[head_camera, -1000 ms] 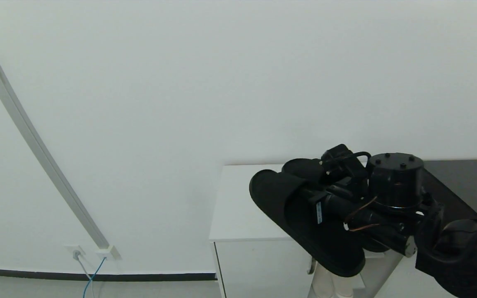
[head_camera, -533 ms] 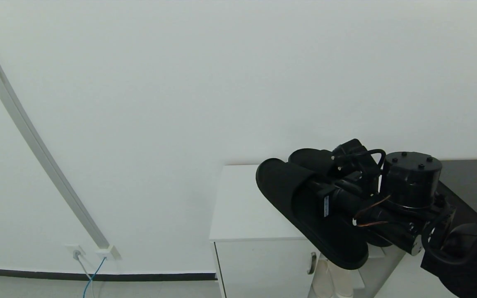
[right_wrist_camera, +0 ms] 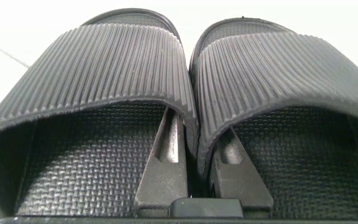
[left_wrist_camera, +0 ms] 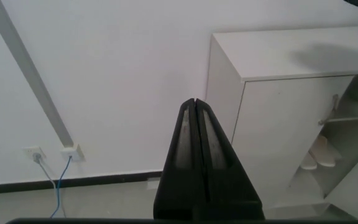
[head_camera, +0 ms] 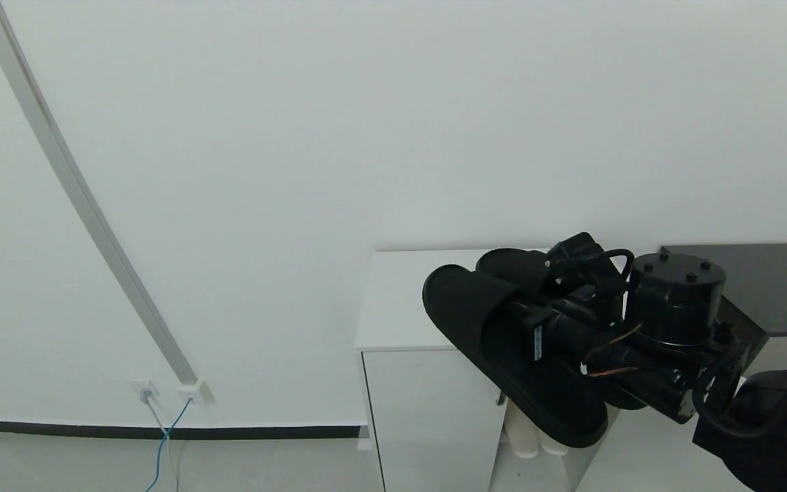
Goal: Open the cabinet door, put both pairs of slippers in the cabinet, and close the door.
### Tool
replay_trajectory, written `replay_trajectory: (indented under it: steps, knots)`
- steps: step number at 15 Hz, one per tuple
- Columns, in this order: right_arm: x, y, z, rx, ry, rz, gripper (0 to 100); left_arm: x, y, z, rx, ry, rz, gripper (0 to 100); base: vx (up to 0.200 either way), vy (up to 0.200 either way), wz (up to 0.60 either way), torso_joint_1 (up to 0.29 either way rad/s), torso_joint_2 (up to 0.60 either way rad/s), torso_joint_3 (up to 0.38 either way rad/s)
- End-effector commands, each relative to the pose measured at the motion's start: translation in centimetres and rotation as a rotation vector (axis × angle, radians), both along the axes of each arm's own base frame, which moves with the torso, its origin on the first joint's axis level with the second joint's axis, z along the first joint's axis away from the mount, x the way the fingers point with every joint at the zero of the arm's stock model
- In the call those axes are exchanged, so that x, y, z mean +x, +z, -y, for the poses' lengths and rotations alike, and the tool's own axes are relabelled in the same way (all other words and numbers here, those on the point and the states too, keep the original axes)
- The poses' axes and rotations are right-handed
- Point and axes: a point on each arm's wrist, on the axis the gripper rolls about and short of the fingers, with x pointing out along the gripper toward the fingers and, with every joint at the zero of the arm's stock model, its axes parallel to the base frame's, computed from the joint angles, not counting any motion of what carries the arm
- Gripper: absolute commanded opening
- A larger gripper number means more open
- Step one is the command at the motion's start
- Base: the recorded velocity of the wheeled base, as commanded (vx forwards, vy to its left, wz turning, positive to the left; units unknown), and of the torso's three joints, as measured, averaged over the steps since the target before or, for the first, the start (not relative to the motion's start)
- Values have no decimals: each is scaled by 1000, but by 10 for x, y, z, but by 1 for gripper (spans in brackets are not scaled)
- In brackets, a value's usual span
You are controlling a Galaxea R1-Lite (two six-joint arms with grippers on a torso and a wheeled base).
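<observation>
**A:** What has changed since the earlier frames?

**B:** The whole head view has shifted, so the camera has moved. The white cabinet point(head_camera: 427, 403) and the wall trunking point(head_camera: 86, 205) now sit elsewhere in the picture. The right end effector point(right_wrist_camera: 196, 140) and its black slippers point(head_camera: 503, 348) show at almost the same spot as half a second ago, a little to the right of where they were a second ago.

**A:** And the grip?

**B:** Almost closed. One finger point(right_wrist_camera: 163, 165) lies inside each slipper under the strap, and the two adjoining inner walls are pinched between them. The left end effector point(left_wrist_camera: 195, 124) has its fingers pressed together and holds nothing.

**A:** Which way do the black slippers point?

**B:** They lie side by side, toes up to the left and heels hanging down below the right end effector. Their long axis slopes: the toes are up in front of the cabinet's top and the heels are lower, in front of its open compartment. A pair of pale slippers point(head_camera: 530, 437) stands in that compartment, below the end effector.
</observation>
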Motion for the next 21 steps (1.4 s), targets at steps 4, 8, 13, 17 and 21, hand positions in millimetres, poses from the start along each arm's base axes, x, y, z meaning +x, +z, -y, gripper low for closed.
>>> replay_trajectory:
  steps: [4, 8, 13, 17, 21]
  knots:
    - [0, -2, -1, -5, 4, -7, 0, 0, 0, 0, 0, 0, -2, 0, 0, 0, 0, 0, 0, 0]
    - [-2, -4, -1, -10, 5, -13, 0, 0, 0, 0, 3, 0, -2, 0, 0, 0, 0, 0, 0, 0]
    - [-3, -7, -1, -32, 11, -9, 0, 0, 0, 0, 0, 0, -2, 0, 0, -80, 0, 0, 1, -2]
    - [-4, -8, -1, -34, 14, -12, 0, 0, 0, 0, 0, 0, -2, 0, 0, -200, 0, -2, 1, 2]
    - [-4, -8, -1, -34, 14, -12, 0, 0, 0, 0, 0, 0, -2, 0, 0, -200, 0, 6, -1, 0]
